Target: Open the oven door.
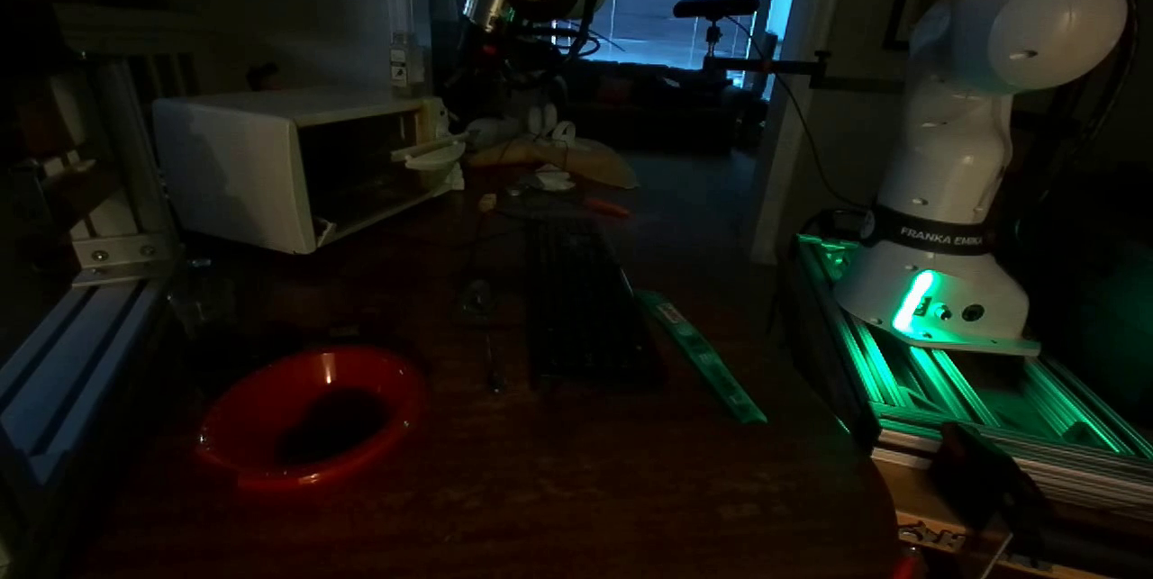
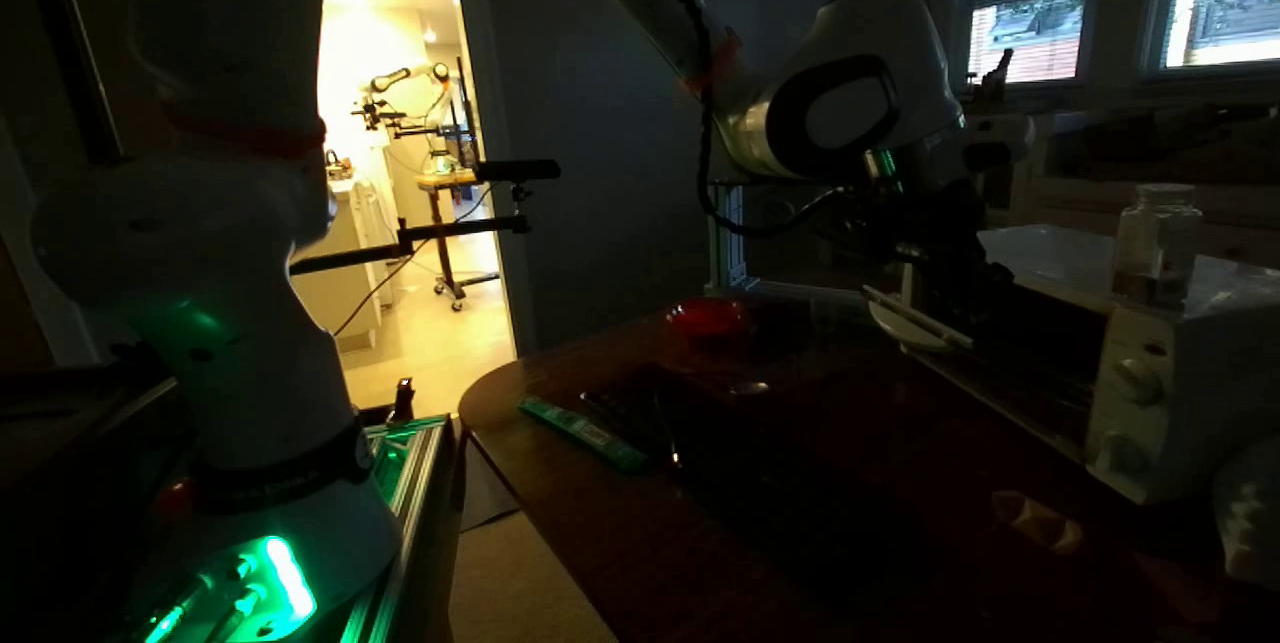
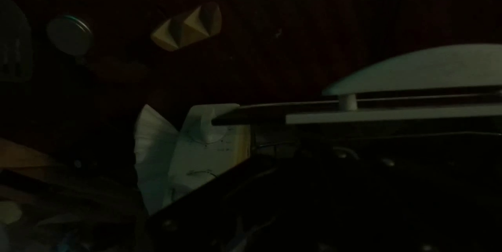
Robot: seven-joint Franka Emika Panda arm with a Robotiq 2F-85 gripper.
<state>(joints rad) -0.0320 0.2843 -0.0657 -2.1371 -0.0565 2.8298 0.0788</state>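
A home, by the look of it — a dim living or dining room — holding robot-lab gear. A dark upholstered sofa (image 1: 658, 115) sits below a broad window (image 1: 676, 16); a white boxy countertop oven (image 1: 230, 169) and a round red bowl (image 1: 248, 435) share a brown wooden table (image 1: 576, 489). A white robot arm (image 1: 946, 160) stands on a slotted metal frame (image 1: 914, 426), more lab gear beyond a bright doorway (image 2: 400, 193).

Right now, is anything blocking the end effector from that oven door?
Nothing visible, though the light is poor: the end effector is right by the partly open oven door. The faceted tan piece lies beyond the door's side edge, apparently out of its way.
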